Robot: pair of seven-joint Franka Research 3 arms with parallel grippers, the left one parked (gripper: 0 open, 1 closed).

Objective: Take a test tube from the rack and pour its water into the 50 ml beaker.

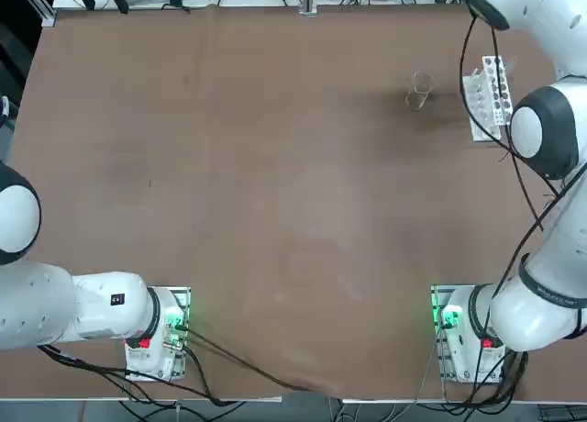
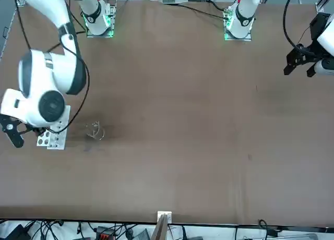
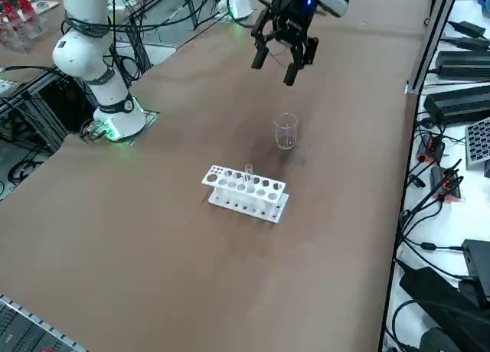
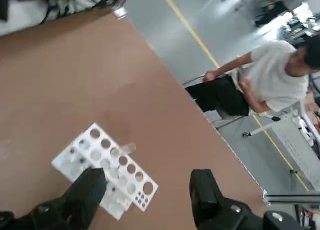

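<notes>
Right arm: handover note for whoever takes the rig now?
Right hand: open, empty, hanging in the air above the rack.
Rack: on the table near its far right edge. One test tube stands in it.
Beaker: upright on the table beside the rack, apart from it; contents cannot be told.
Done: nothing; tube not grasped.
Left: grasp tube, lift, pour into beaker.

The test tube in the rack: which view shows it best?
The right side view: the test tube stands upright in the rack, clear of the arm. The right wrist view shows it foreshortened above the open right gripper. In the top and front views I cannot make it out.
</notes>
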